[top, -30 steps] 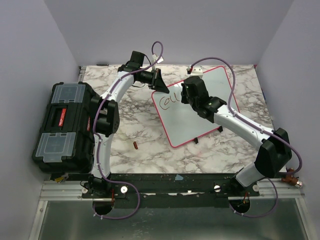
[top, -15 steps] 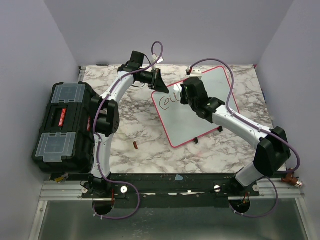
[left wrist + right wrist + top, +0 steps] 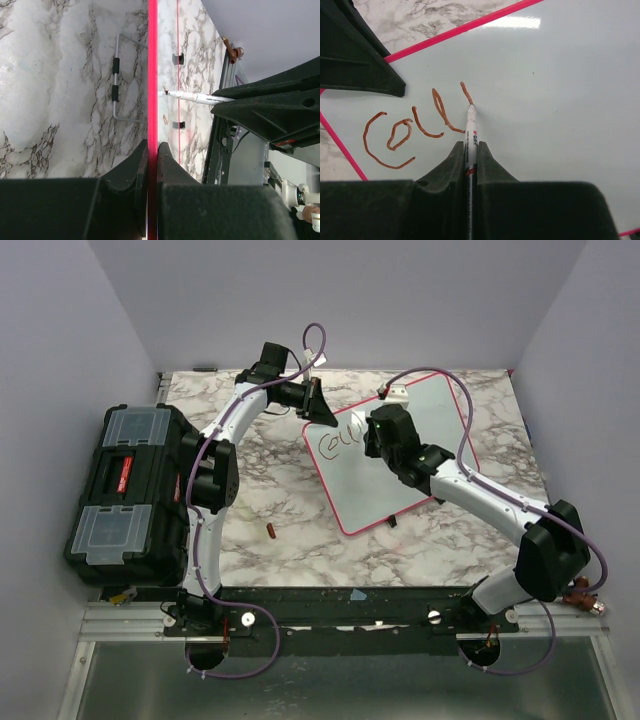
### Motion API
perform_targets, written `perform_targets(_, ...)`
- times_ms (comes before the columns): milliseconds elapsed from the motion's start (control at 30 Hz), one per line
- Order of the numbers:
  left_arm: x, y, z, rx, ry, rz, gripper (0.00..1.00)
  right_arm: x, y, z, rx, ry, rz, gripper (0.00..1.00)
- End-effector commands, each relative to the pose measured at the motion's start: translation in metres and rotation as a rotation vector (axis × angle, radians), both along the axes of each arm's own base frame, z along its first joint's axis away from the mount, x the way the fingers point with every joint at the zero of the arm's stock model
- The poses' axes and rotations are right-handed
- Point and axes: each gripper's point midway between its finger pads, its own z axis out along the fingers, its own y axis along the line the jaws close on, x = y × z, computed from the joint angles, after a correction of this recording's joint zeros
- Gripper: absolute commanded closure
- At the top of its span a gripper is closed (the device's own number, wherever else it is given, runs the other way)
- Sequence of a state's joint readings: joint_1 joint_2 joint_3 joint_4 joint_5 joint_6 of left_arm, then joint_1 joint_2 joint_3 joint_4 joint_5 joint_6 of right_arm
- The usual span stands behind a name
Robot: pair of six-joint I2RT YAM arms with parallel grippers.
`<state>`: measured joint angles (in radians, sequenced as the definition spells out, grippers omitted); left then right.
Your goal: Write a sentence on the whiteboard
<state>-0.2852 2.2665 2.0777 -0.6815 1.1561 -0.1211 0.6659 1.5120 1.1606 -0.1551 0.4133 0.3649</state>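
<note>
A flat, glossy, rectangular pink-rimmed whiteboard (image 3: pixel 400 475) stands propped up at a slant on the grey-veined marble tabletop (image 3: pixel 270 490), right of centre and towards the far side, turned at an angle. A black plastic toolbox (image 3: pixel 130 495) with clear lid compartments sits well apart from it at the left edge.

The left gripper (image 3: pixel 152 146) is pinched tight on the board's far-left edge, with the pink rim running straight between its jaws, so it appears to be steadying the board. The right gripper (image 3: pixel 470 146) is clenched around a slim white marker (image 3: pixel 470 125), whose tip touches the board just right of the last stroke.

The dark reddish-brown handwritten lettering (image 3: pixel 405 132) sits near the board's far-left corner. It reads roughly "Coll", followed by a short slanted stroke that looks like the start of another letter. The shapes are wobbly but legible.

Judged against a whole sentence, the task is at an early stage, with not even the first word finished. Most of the board to the right of and nearer than the letters is bare, leaving room for the rest of that word and those after it.
</note>
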Motion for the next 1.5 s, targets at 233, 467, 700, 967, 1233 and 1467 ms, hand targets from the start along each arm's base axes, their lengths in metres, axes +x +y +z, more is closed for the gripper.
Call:
perform_targets(233,0.003,-0.003,0.007,-0.005,-0.163,-0.036,1.0,-0.028,-0.009,-0.044,-0.024,0.145,0.023,0.99)
perform_targets(467,0.002,-0.003,0.008,-0.005,-0.162,-0.036,1.0,-0.031,-0.006,-0.041,-0.002,0.15,0.036,0.99)
perform_targets(700,0.003,-0.002,0.006,-0.004,-0.182,-0.045,1.0,-0.022,-0.004,-0.038,-0.01,0.14,0.019,0.99)
perform_targets(967,0.004,-0.002,0.005,-0.002,-0.181,-0.043,1.0,-0.007,0.0,-0.024,-0.022,0.104,0.001,0.99)
perform_targets(1233,0.003,-0.003,0.006,-0.004,-0.181,-0.045,1.0,0.005,-0.001,-0.02,-0.057,0.089,-0.029,0.99)
perform_targets(1467,0.004,-0.003,0.005,-0.003,-0.182,-0.044,1.0,0.011,-0.007,-0.021,-0.088,0.086,-0.068,0.99)
